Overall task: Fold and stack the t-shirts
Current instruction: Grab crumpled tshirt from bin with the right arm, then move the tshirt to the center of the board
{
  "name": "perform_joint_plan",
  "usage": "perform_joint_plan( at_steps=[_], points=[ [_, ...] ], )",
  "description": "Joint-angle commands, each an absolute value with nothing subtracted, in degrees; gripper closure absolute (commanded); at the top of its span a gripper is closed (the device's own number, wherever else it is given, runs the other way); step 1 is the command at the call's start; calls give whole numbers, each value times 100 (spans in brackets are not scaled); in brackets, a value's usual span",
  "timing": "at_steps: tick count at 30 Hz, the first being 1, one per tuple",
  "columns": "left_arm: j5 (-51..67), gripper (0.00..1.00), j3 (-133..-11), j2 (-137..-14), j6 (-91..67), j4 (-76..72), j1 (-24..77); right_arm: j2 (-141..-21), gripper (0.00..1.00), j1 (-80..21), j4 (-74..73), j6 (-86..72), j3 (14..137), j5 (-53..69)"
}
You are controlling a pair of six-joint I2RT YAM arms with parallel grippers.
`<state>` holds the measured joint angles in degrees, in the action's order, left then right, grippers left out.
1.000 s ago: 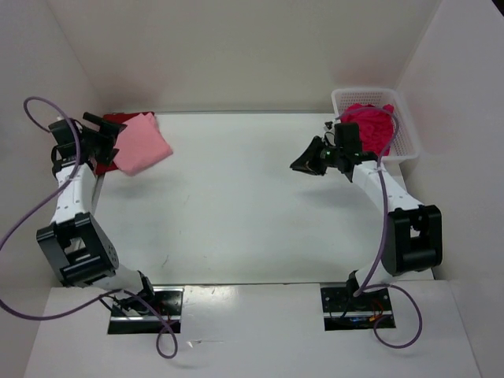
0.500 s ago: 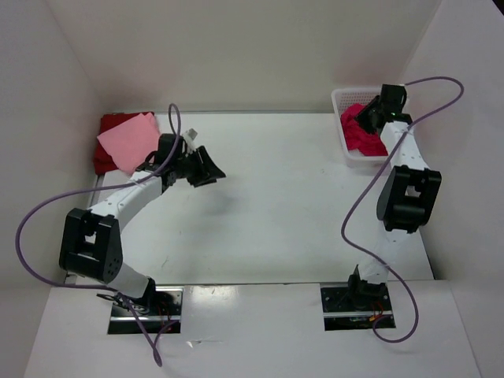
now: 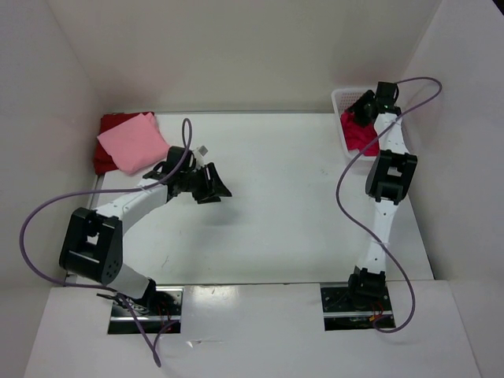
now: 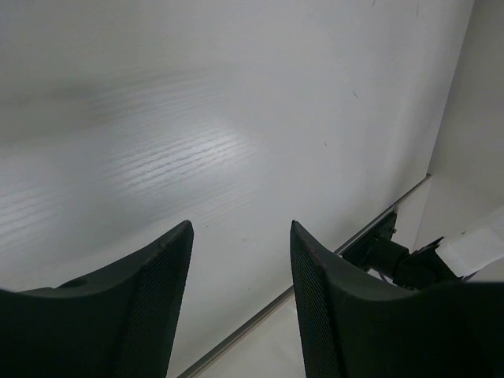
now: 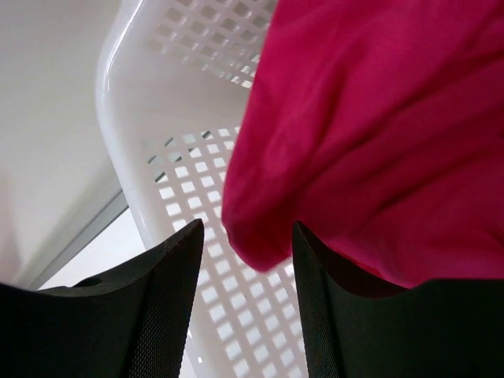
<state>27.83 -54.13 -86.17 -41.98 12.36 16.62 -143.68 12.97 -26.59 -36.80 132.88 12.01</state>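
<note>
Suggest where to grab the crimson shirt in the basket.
Probably the loose rounded fold of the crimson shirt drooping toward the basket wall, from above: it bulges clear of the lattice, right ahead of the open right tool.

Soft matt cloth of crimson shirt [image 5: 378, 142]; glossy white plastic lattice basket [image 5: 126, 118]; smooth, faintly sheened white table [image 4: 236, 94].

Pink shirt [image 3: 132, 142] atop dark red shirt [image 3: 113, 122]; crimson shirt [image 3: 358, 135] in basket [image 3: 339, 98].

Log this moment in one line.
left gripper: open, empty, over table | right gripper: open, at magenta shirt in basket | pink shirt: folded on dark red shirt
</note>
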Motion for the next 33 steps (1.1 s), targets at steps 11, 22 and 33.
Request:
perform_joint_plan(
  at_steps=[11,22,33],
  points=[
    [2716,40,-5783,-8877,-4236,1107,1687,-15663,99,1055,-3691,-3815,15687,1582],
    [2865,37,-6477,-8824,-4061,1318,1583,-13274,100,615,-3797,-3920,15699,756],
    [3155,30,-6891,-8771,-4745,1266,634,-9256,99,-806,-1611,-3927,12725,2633]
  ],
)
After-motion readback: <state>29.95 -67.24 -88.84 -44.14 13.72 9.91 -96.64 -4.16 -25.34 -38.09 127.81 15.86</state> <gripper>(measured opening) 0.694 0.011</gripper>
